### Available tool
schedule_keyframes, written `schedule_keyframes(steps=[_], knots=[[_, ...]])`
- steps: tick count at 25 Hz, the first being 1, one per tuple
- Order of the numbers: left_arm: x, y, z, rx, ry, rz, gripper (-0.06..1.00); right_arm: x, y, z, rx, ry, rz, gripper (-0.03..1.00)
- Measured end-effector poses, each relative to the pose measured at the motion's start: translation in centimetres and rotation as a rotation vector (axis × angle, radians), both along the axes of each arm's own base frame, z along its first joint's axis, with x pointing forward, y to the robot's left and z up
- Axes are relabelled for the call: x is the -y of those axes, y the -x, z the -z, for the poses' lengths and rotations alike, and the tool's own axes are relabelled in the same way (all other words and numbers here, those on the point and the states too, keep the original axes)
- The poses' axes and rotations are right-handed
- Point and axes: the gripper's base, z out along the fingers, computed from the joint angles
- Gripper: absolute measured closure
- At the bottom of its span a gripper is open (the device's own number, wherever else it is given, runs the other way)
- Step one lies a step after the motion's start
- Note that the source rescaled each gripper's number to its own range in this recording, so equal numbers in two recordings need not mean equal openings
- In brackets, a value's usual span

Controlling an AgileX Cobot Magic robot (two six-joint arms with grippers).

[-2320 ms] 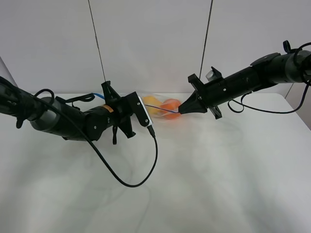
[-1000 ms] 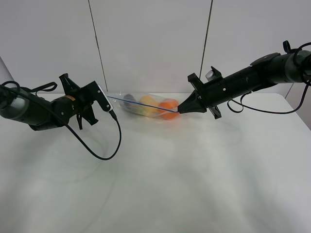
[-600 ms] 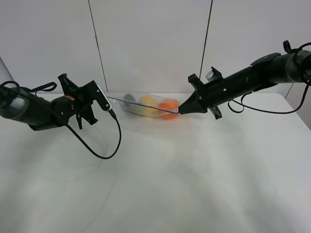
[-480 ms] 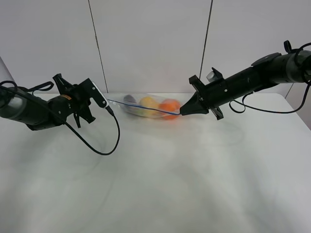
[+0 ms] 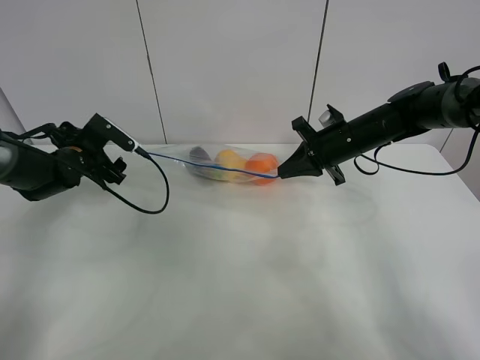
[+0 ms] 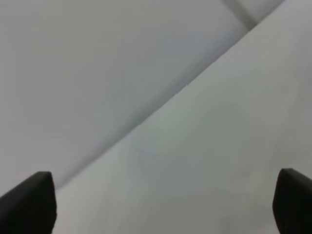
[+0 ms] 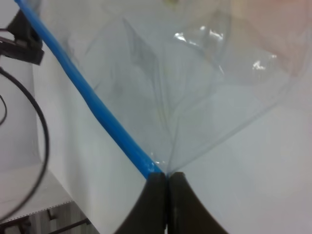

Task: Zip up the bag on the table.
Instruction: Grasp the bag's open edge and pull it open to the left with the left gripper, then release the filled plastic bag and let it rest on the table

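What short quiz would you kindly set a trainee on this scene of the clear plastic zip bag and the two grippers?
1. True or false: the left gripper is shut on the clear, crinkly plastic zip bag.
2. Which item inside the bag lies nearest the right gripper? A) dark eggplant B) yellow pear C) round orange
3. Fill in: the right gripper pinches the bag's corner at the end of its ____ zipper strip.
Key: 1 false, its fingers stand wide apart with nothing between them; 2 C; 3 blue.
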Motion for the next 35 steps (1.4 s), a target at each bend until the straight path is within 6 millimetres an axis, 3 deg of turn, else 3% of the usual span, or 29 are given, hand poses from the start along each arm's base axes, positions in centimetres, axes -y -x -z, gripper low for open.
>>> schedule_keyframes(steps=[3,10,18,23,30,35], knots=[[-1.7,0.0,-0.1,0.032,0.096,-0.099,-0.06,0.0,0.0,0.0,0.0,0.0,0.001,0.97],[-3.6,0.0,-1.3,0.041,0.359,-0.246,-0.06,0.0,0.0,0.0,0.0,0.0,0.0,0.97],[-5.2,-1.7,-3.3,-0.279,0.75,-0.272,-0.06,0.0,0.0,0.0,0.0,0.0,0.0,0.97],[-4.5,-1.4,-4.4,-0.544,0.916,-0.267,-0.06,0.0,0.0,0.0,0.0,0.0,0.0,0.97],[-4.9,1.4,-3.8,-0.868,0.884,-0.52,-0.06,0.0,0.0,0.0,0.0,-0.001,-0.002,0.97],[-4.9,2.6,-3.8,-0.989,0.834,-0.575,-0.06,0.0,0.0,0.0,0.0,-0.001,-0.002,0.97]])
